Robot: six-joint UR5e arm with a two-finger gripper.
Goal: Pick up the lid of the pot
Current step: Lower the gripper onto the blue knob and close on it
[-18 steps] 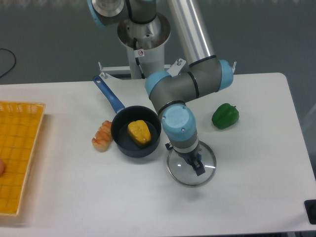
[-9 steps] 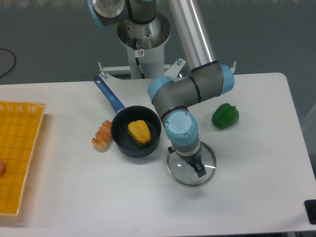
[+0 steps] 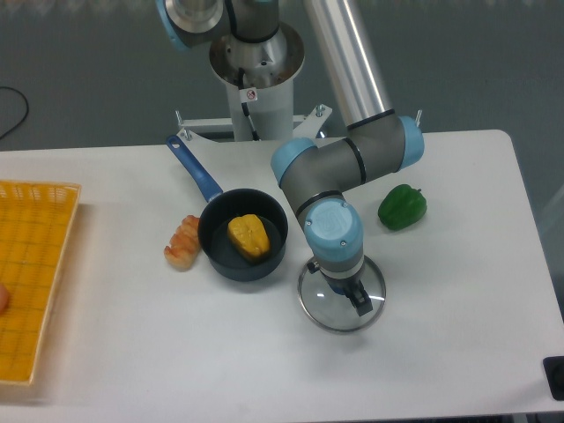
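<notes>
Gripper (image 3: 338, 285) — alignment over lid (image 3: 333, 314)
Gripper shifts slightly farther from pan (image 3: 218, 249), fingers apart; lid rests on table (image 3: 167, 344) — centring likely improves, grasp still required.

place: looks like a robotics lab you're in, tbh
arm (image 3: 295, 167): your blue-capped robot, standing off the far side of a white table (image 3: 159, 352)
floor (image 3: 97, 70): dark grey, black cable (image 3: 26, 107) far left
props: you've got a pan (image 3: 231, 264), green pepper (image 3: 402, 207) and yellow bin (image 3: 62, 207)
</notes>
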